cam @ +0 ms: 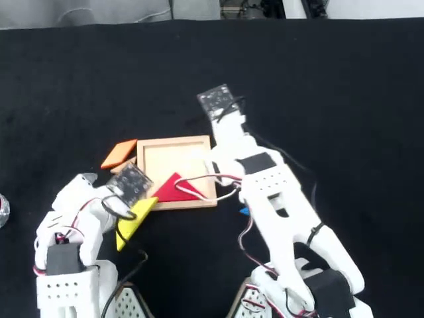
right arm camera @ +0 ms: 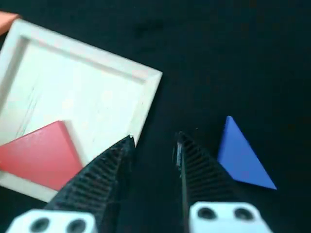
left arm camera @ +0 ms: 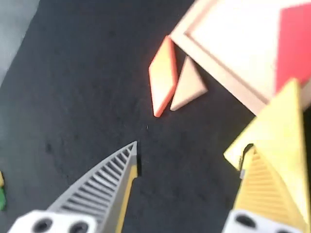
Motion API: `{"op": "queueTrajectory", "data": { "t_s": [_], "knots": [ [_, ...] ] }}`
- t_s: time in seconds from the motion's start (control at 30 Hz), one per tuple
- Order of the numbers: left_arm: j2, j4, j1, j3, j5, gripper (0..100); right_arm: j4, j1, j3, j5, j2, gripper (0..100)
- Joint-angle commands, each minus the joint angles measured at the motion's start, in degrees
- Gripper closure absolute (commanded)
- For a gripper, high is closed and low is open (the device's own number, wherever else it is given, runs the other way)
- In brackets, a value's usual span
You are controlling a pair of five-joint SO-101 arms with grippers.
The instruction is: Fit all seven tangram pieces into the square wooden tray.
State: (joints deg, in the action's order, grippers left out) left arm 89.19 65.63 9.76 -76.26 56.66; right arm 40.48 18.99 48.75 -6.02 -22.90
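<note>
Jaws spread wide, the left gripper (left arm camera: 189,148) has the yellow triangle (left arm camera: 279,126) on the table below one finger, apex toward the tray (left arm camera: 218,68) just beyond; right gripper (right arm camera: 154,138) hangs slightly parted, empty.

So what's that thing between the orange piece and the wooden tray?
A small tan triangle lies on the black table, between the orange piece and the wooden tray. The left wrist view shows it best.

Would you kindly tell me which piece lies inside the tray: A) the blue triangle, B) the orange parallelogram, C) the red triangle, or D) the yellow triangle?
C: the red triangle lies flat within the tray rim.
</note>
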Motion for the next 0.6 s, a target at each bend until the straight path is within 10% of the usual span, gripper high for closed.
{"op": "queueTrajectory", "data": {
  "t_s": [0.0,0.57],
  "knots": [
    [-0.09,6.07,-1.80,6.46,1.67,67,-1.05,-1.14,-0.40,-0.44,-2.15,86.1],
    [-45.54,9.14,-5.14,26.77,-4.75,65,-1.05,-1.05,-0.22,-0.79,-2.15,86.1]
  ]
}}
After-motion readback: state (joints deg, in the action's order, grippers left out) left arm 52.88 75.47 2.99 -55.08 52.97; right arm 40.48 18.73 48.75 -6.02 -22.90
